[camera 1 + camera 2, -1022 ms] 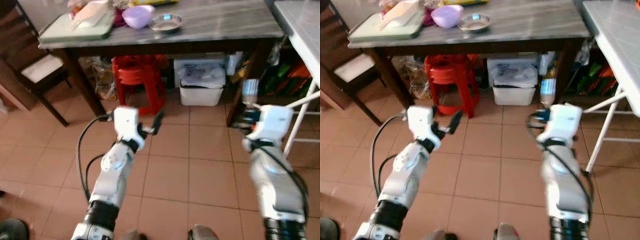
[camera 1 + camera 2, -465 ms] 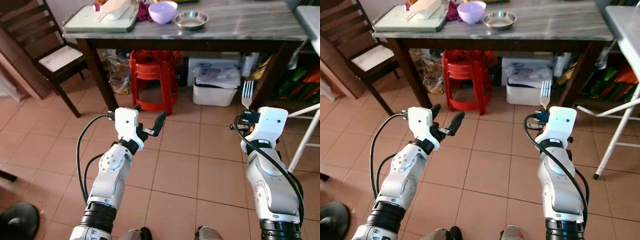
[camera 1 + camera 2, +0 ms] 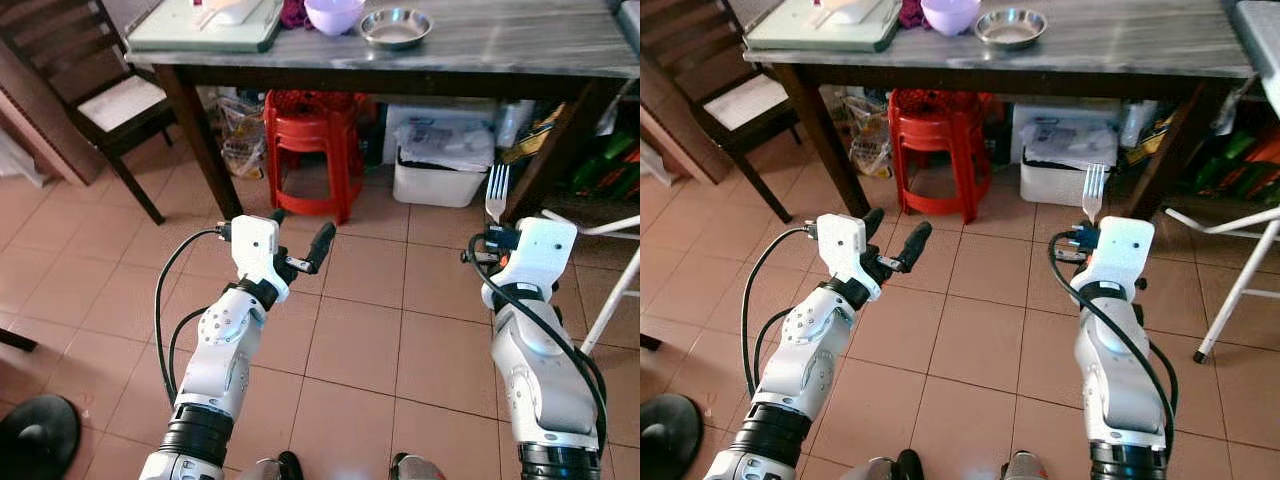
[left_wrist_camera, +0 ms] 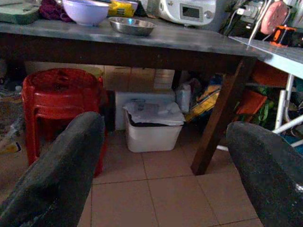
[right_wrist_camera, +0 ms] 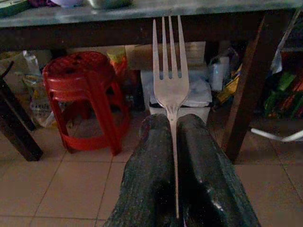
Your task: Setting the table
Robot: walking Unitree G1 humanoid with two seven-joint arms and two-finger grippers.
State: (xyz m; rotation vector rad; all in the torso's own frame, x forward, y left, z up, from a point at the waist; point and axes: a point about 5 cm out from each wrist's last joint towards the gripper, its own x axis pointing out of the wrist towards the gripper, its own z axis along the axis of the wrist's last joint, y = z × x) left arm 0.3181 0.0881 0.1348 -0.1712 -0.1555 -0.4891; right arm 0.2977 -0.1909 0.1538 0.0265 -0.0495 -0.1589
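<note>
Right gripper [image 5: 175, 156]: I've got its two black fingers pinched tight on the handle of a fork [image 5: 170, 71], tines pointing straight out ahead of the gripper and toward the table edge.

Fork axis: long axis runs in line with the fingers, so it's basically an extension of the arm. In the head view the fork [image 3: 497, 190] stands upright just above the right wrist.

Left gripper [image 3: 300, 245]: fingers spread wide, nothing between them, held out in front at about the same height as the right one. Not doing anything useful yet.

Surface [image 3: 500, 45]: grey marble-look top on dark legs, well ahead of both grippers and about level with them. On it I can see a steel bowl [image 3: 396, 27], a lilac bowl [image 3: 335, 12] just beside it, and a pale green tray [image 3: 205, 25] off to the left end.

The relation that matters: fork tip points at the front edge, not over the top. My read is the fork has to go forward, and the right arm faces the bare right half of the surface, so it's the natural one to place it.

Under the surface: red stool [image 3: 308, 150], white bin [image 3: 438, 170]. Dark wooden chair [image 3: 80, 90] at the left.

Stage, my guess: carrying, still on approach, nothing placed.
</note>
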